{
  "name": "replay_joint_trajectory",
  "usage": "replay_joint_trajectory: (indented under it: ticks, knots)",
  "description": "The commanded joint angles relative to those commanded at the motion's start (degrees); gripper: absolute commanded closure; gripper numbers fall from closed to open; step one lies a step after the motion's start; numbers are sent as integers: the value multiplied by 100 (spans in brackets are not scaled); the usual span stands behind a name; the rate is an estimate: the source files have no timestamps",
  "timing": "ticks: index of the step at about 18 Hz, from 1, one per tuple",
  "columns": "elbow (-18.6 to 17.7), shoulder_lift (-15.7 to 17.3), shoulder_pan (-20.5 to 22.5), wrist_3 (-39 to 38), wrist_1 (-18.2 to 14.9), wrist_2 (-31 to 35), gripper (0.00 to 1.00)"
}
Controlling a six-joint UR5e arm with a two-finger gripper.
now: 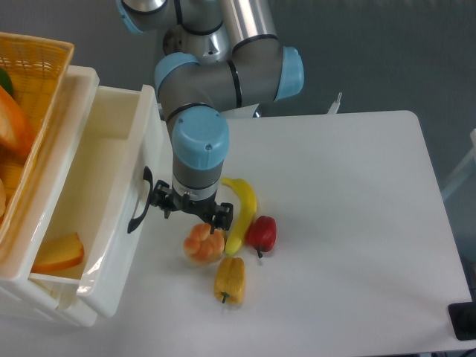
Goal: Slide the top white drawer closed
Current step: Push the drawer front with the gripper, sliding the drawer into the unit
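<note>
The gripper (189, 210) beside the top white drawer (111, 216) is wide open.

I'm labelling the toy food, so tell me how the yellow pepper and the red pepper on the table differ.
The yellow pepper is pale yellow-orange; the red pepper is deep red. The yellow pepper looks longer and blockier, the red pepper rounder and more compact. The yellow pepper lies nearest the table's front edge, below the banana; the red pepper sits right beside the banana's lower end. Both have a short dark stem pointing toward the front edge.
</note>
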Motion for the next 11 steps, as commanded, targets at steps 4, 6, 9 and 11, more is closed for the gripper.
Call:
replay_joint_trajectory:
  ticks: [4, 6, 9, 11]
  knots:
    - [0, 0, -149, 0, 0, -9, 0]
    - [0, 0, -228, 0, 9, 0, 0]
    - [9, 0, -281, 9, 9, 0, 0]
    - [0, -9, -343, 26, 18, 9, 0]
